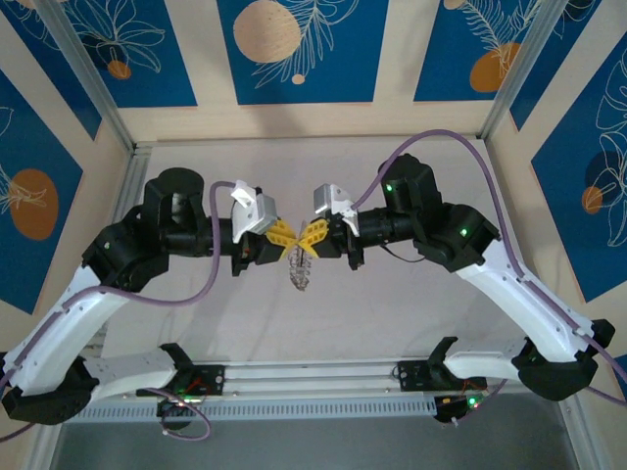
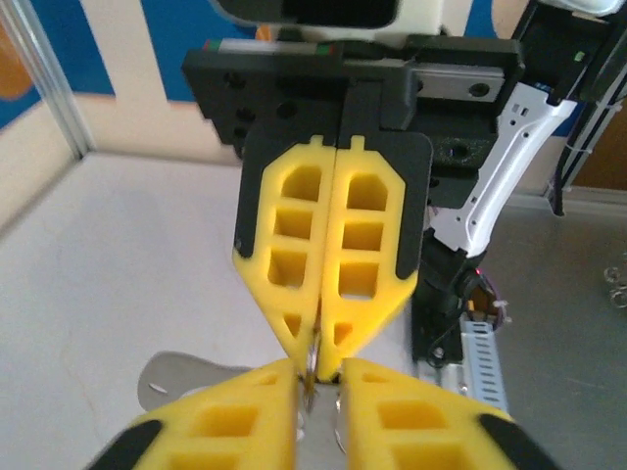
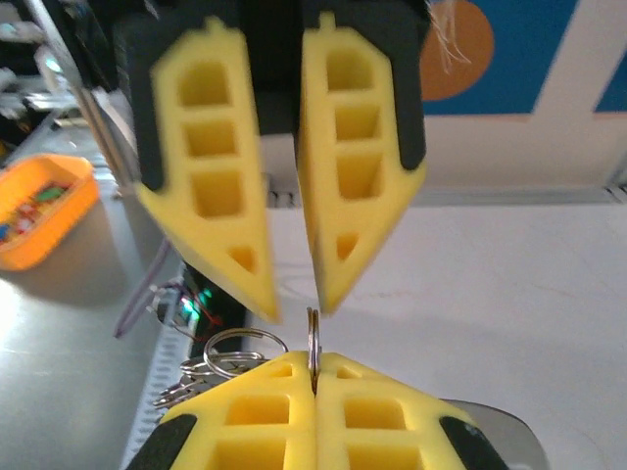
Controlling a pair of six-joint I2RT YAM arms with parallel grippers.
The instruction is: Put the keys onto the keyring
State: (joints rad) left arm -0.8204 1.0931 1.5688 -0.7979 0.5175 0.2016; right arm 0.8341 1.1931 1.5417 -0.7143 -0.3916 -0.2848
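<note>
Right wrist, keyring [image 3: 313, 338] edge-on, pinched in right gripper [image 3: 315, 370]

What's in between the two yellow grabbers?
The keyring! In the right wrist view, its thin metal edge sticks up from the shut right gripper into the gap of the open left gripper.

The two arms meet over the middle of the pale worktop [image 1: 196, 333]. The left gripper [image 1: 282, 235] and right gripper [image 1: 313, 235] point their yellow fingers at each other, tips almost touching. Just below the tips, the keyring [image 1: 301, 272] shows as a silvery clump. Purple cables [image 1: 176, 302] loop off both arms.
</note>
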